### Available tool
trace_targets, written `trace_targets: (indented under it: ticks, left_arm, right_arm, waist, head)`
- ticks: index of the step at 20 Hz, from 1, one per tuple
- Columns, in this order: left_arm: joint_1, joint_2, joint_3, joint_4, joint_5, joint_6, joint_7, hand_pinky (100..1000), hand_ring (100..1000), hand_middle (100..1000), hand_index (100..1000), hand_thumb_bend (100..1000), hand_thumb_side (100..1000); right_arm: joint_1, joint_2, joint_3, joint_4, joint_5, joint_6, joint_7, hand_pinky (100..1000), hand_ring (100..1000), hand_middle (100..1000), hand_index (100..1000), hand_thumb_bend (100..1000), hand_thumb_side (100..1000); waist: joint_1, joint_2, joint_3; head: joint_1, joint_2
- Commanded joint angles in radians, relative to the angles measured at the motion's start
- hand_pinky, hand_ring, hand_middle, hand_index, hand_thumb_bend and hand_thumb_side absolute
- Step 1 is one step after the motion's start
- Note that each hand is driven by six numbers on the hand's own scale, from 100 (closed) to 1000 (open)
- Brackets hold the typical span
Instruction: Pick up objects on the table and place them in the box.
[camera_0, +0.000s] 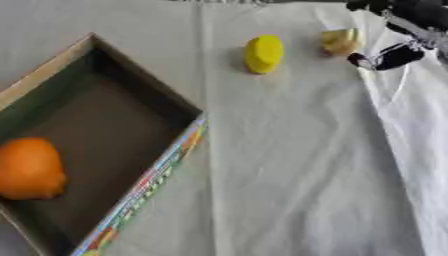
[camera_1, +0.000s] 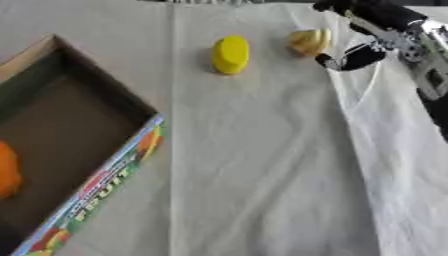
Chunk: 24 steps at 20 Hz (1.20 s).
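The right robot hand (camera_1: 367, 30) hovers at the worktop's (camera_1: 262, 175) far right, just beside a pale yellow object (camera_1: 308, 41); its fingers are open. A yellow object (camera_0: 263, 53) lies to its left, and an orange one (camera_0: 29, 169) sits in the box (camera_0: 144, 185).

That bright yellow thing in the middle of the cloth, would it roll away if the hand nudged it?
Probably a little. The yellow object looks rounded and smooth, so a nudge could rock or roll it, though the wrinkled white cloth should slow it. It looks solid rather than floppy. The right hand is beside the pale yellow piece, not touching the yellow object.
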<state>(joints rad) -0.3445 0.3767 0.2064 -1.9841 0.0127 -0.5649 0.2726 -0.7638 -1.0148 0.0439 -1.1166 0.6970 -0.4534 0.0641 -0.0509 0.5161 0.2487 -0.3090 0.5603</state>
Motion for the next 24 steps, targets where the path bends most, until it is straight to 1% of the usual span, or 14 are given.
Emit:
trace_targets:
  ticks: [1,5,7,8,10,11,13,15,16,18,21,23,24]
  left_arm:
    - [-0.013,0.010,0.002,-0.016,-0.002,-0.002,-0.004,812,788,746,866,100,516]
    - [-0.017,0.006,0.002,-0.016,-0.004,-0.003,-0.006,812,787,746,865,100,531]
    - [-0.019,0.004,0.002,-0.016,-0.004,-0.004,-0.007,812,787,745,865,100,535]
    - [-0.019,0.003,0.002,-0.016,-0.004,-0.004,-0.007,812,787,745,864,100,542]
    - [-0.019,0.000,0.001,-0.016,-0.005,-0.002,-0.008,812,786,745,864,100,549]
    - [-0.019,-0.001,0.001,-0.016,-0.005,-0.002,-0.008,812,787,745,864,100,549]
    - [-0.021,-0.002,0.000,-0.016,-0.006,-0.002,-0.010,812,787,745,864,100,550]
    - [-0.021,-0.003,-0.002,-0.016,-0.006,-0.001,-0.014,812,786,745,863,100,559]
    - [-0.021,-0.004,-0.002,-0.016,-0.006,-0.001,-0.016,812,786,744,860,100,565]
    - [-0.016,-0.004,-0.002,-0.016,-0.006,0.002,-0.021,813,789,745,860,100,564]
    - [-0.011,-0.003,-0.002,-0.016,-0.004,0.004,-0.025,813,789,746,860,100,560]
    - [-0.010,0.000,-0.002,-0.016,-0.003,0.005,-0.026,814,789,746,860,100,555]
    - [-0.010,0.002,-0.001,-0.016,-0.002,0.005,-0.026,814,790,746,861,100,551]
  right_arm:
    - [-0.008,-0.047,-0.022,-0.001,0.012,0.003,-0.014,948,1000,857,966,318,292]
    - [-0.005,-0.053,-0.032,0.002,0.018,0.012,-0.028,947,1000,857,965,321,314]
    - [-0.002,-0.055,-0.038,0.005,0.027,0.019,-0.037,944,1000,854,962,292,314]
    - [-0.001,-0.055,-0.040,0.007,0.030,0.021,-0.041,939,1000,842,954,208,300]
    - [-0.001,-0.052,-0.041,0.012,0.023,0.023,-0.048,916,1000,817,928,100,269]
    - [-0.002,-0.051,-0.042,0.013,0.016,0.024,-0.053,902,1000,805,912,100,264]
    - [-0.002,-0.049,-0.041,0.013,0.004,0.027,-0.069,858,1000,728,838,100,252]
    - [-0.003,-0.046,-0.038,0.009,-0.008,0.023,-0.091,820,1000,621,743,100,235]
    - [-0.002,-0.045,-0.036,0.008,-0.017,0.019,-0.101,801,992,545,672,100,213]
    - [-0.003,-0.040,-0.029,0.006,-0.057,0.012,-0.106,791,974,496,624,100,205]
    - [-0.007,-0.041,-0.023,-0.007,-0.117,0.002,-0.090,785,946,450,572,100,188]
    - [-0.010,-0.043,-0.026,-0.019,-0.153,0.000,-0.091,770,909,400,525,100,170]
    - [-0.010,-0.044,-0.029,-0.026,-0.170,0.001,-0.098,754,878,362,490,100,220]
  waist:
    - [0.002,-0.014,0.003]
    - [-0.003,0.003,0.014]
    - [-0.005,0.011,0.019]
    - [-0.005,0.014,0.020]
    - [-0.006,0.020,0.020]
    - [-0.006,0.022,0.020]
    - [-0.006,0.024,0.022]
    - [-0.006,0.025,0.023]
    - [-0.006,0.025,0.024]
    - [-0.006,0.021,0.023]
    - [-0.008,0.011,0.018]
    - [-0.009,0.004,0.017]
    - [-0.010,0.000,0.016]
  head:
    - [-0.007,-0.020]
    - [-0.017,-0.035]
    - [-0.022,-0.042]
    - [-0.023,-0.045]
    - [-0.026,-0.048]
    - [-0.027,-0.050]
    - [-0.030,-0.050]
    - [-0.032,-0.049]
    - [-0.033,-0.049]
    - [-0.033,-0.041]
    - [-0.031,-0.029]
    - [-0.029,-0.022]
    - [-0.028,-0.018]
